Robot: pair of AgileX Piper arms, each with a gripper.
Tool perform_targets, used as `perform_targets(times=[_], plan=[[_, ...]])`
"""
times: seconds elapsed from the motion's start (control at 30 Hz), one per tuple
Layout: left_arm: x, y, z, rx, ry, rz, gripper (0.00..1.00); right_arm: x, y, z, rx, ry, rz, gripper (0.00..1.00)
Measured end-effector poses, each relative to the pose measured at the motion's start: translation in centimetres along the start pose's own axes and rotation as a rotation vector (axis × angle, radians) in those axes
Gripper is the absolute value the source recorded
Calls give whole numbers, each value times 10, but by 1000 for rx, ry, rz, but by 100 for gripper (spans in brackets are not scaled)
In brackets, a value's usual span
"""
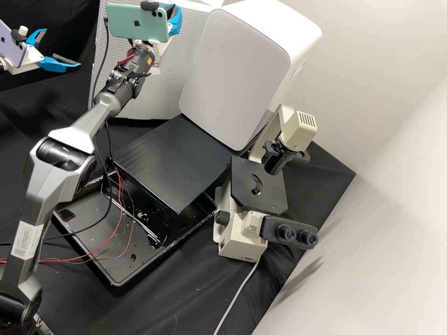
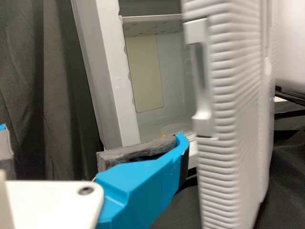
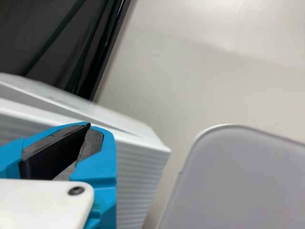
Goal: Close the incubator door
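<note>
The incubator's white ribbed door (image 1: pixel 160 95) is at the back in the high view. The left wrist view shows the door (image 2: pixel 228 143) standing open, with its handle (image 2: pixel 202 81) near the free edge and the incubator's inside (image 2: pixel 174 71) exposed. Left of it in the high view is my left gripper (image 1: pixel 62 47), open and holding nothing. In its wrist view the left gripper (image 2: pixel 93 131) has one finger before the opening. My right gripper (image 1: pixel 175 19) is over the door's upper part. Its wrist view shows the right gripper (image 3: pixel 90 128) shut, tips together, beside the ribbed door (image 3: pixel 136 183).
A white rounded device (image 1: pixel 237 74) stands right of the incubator, with a black platform (image 1: pixel 177 158) before it. Under that lies a black tray (image 1: pixel 114 279) crossed by loose wires. A microscope (image 1: pixel 242 232) stands to the right. Clear dishes (image 2: pixel 178 129) sit inside the incubator.
</note>
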Motion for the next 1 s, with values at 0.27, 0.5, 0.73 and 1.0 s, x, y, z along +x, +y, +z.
perform_targets(times=[0.27,0.5,0.73,1.0], plan=[[0,0,0,0,0,0,100,11,-5,-11,63,-7,-36,0],[0,0,0,0,0,0,100,13,2,-12,84,-27,-28,0],[0,0,0,0,0,0,100,17,-1,-9,83,-87,-34,0],[0,0,0,0,0,0,100,20,-17,-7,26,-105,-85,0]])
